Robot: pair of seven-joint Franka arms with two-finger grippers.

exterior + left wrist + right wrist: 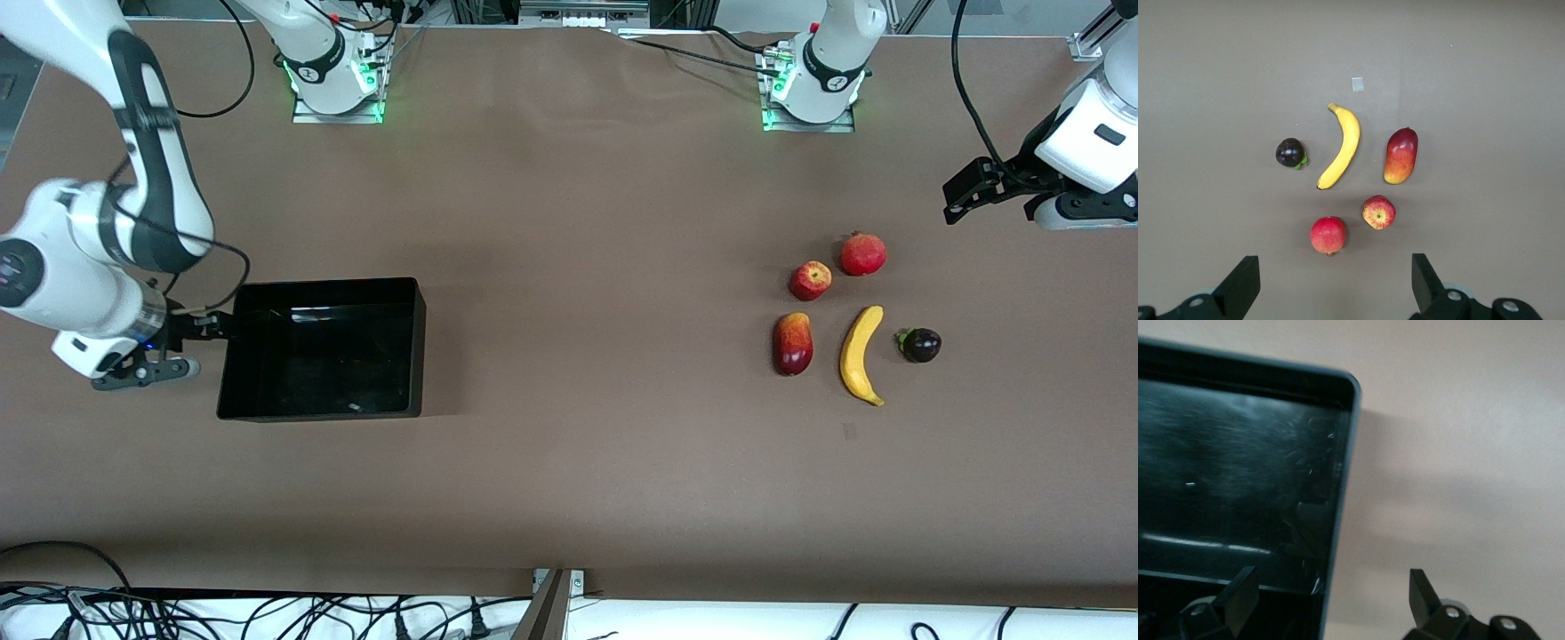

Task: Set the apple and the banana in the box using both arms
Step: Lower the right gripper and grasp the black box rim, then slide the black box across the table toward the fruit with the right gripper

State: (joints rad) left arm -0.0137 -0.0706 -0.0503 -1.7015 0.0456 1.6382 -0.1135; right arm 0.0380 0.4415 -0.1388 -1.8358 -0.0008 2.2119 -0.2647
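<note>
- While both fruits lie loose on the worktop [569, 462], the left end effector [965, 197] hangs spread wide and empty over bare worktop by the left arm's end, above and off to one side of the fruit cluster.
- Apple [810, 280] sits at the cluster's edge nearest the robot bases, just beside the plain red fruit [863, 254]; it is the task fruit closest to the left end effector.
- Banana [861, 354] lies nearer the front camera than the apple, between the mango-like fruit [793, 343] and the dark purple fruit [920, 345]; apart from both.
- Banana's long axis runs roughly toward and away from the front camera, with a slight bow.
- Left wrist view: apple [1379, 212] and banana [1341, 146] both ahead of the open fingers [1239, 287]; a descent to the apple looks like the likely next move.
- Left arm is far nearer the fruit; right arm is well apart from it.
- Box [233, 391] sits toward the right arm's end, well apart from the fruit; nothing in it.
- Right end effector [169, 351] is moving well above the box's outer end wall, fingers wide, gripping nothing; whether it straddles the wall I cannot tell.
- Right wrist view shows the box [1345, 473] corner and bare glossy floor.
</note>
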